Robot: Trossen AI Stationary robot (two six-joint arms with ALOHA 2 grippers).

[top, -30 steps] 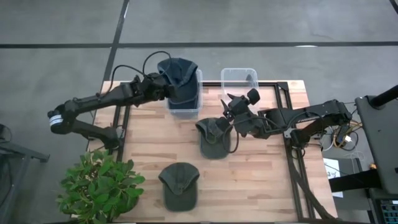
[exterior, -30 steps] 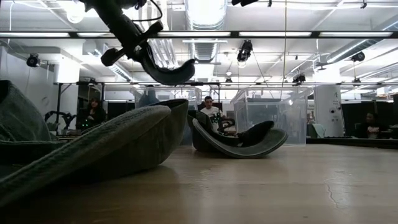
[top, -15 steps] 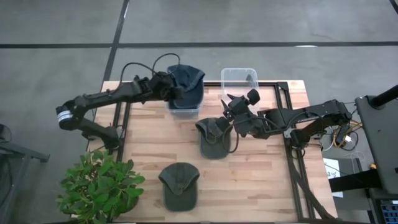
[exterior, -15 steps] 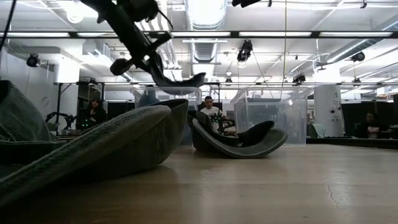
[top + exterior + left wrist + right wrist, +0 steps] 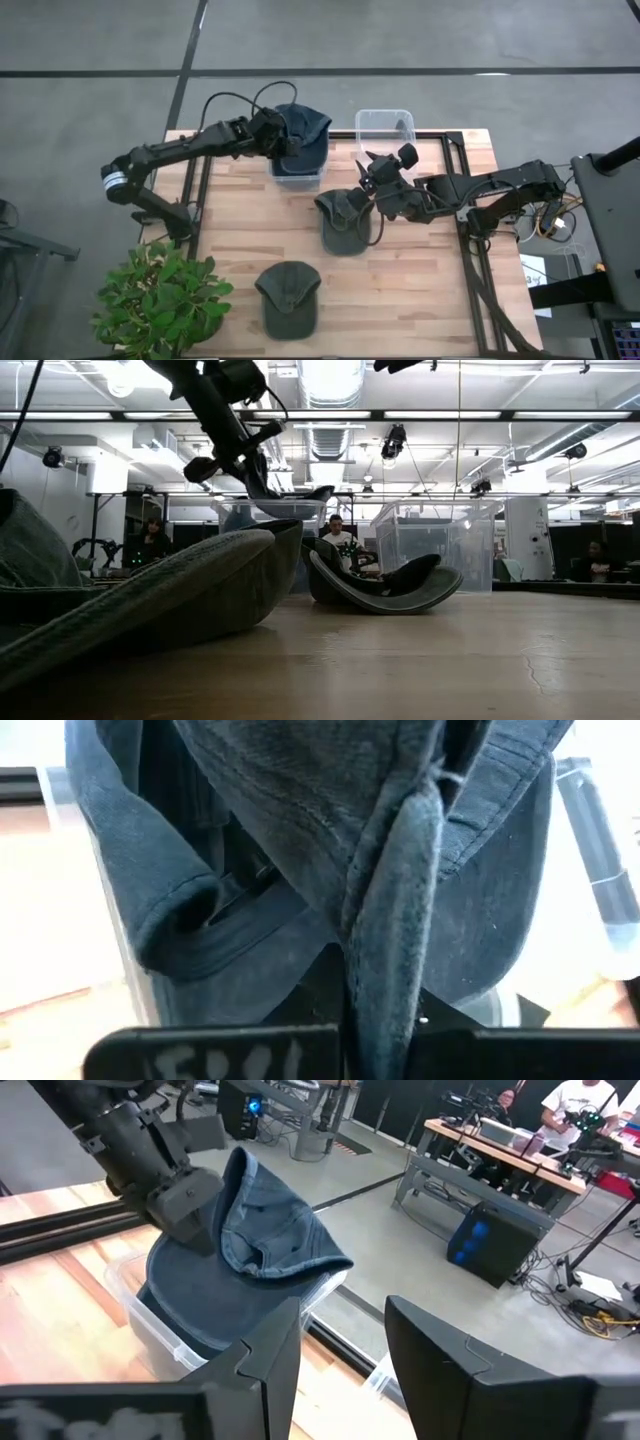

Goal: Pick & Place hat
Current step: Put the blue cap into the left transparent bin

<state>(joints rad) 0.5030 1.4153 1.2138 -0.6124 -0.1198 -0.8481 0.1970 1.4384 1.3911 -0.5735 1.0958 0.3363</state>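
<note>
A blue denim hat hangs over a clear bin at the table's far edge; my left gripper is shut on it. The right wrist view shows the hat and bin too. In the low view, the hat's brim shows below the left gripper. An olive hat lies mid-table, brim toward the near edge. My right gripper is open just right of this hat and touches nothing. A second olive hat lies near the table's near edge. My left gripper pinches a bunched fold of the blue hat's cloth between its two fingers, slanting down from the table's left. The hat droops from the fingers over the bin, its back strap hanging loose and its lower part reaching into the bin.
A second clear bin stands right of the first at the far edge. A potted plant fills the near left corner. Black frame rails run along the table's right side. People sit at desks beyond the table.
My left gripper has lowered the blue hat a little over the bin. The hat has shifted with it and its brim now sits lower in the low view. The right arm has kept still.
</note>
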